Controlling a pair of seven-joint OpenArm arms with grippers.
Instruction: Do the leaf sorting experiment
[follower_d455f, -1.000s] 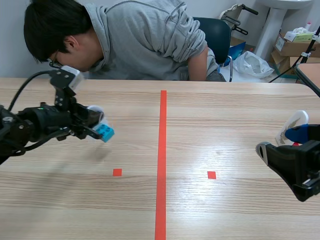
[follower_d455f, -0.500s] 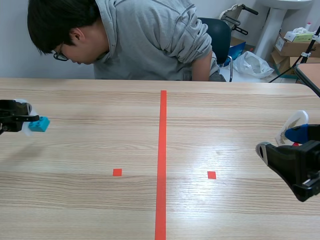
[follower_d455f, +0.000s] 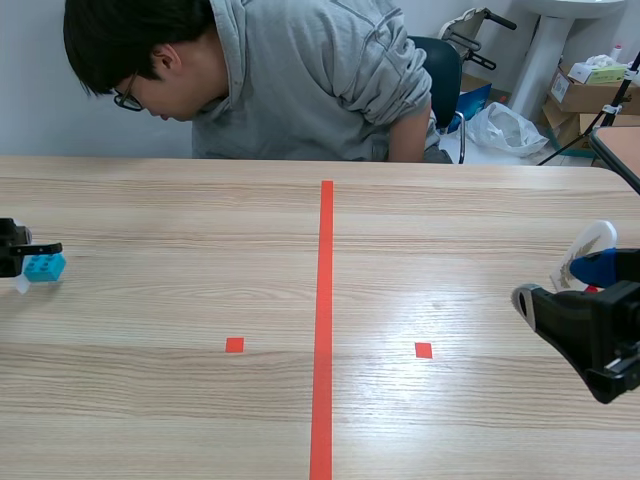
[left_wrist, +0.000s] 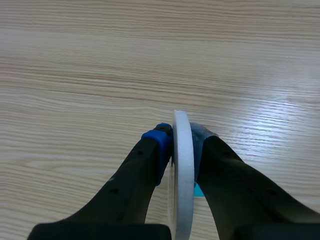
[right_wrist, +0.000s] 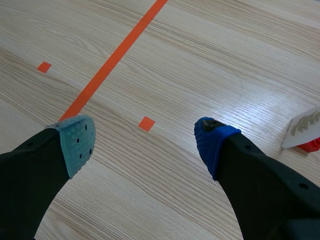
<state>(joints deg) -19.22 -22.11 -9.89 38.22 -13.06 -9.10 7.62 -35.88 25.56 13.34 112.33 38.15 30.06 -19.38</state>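
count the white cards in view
2. One card is gripped edge-on between the left fingers; the other, on a red block, is beside the right gripper. More could be hidden.

The left end effector (follower_d455f: 30, 262) is at the worktop's (follower_d455f: 200, 420) left edge, well left of the tape line (follower_d455f: 324, 330) down the middle, with a card (left_wrist: 181, 190) on edge pressed between its fingers. The right end effector (right_wrist: 145, 142) hangs over the right half with fingers spread, a tape square (right_wrist: 146, 123) ahead of it, and a second card (right_wrist: 301, 128) on a block (right_wrist: 312, 145) just beside it, toward the far edge. A person (follower_d455f: 300, 80) sits behind that far edge
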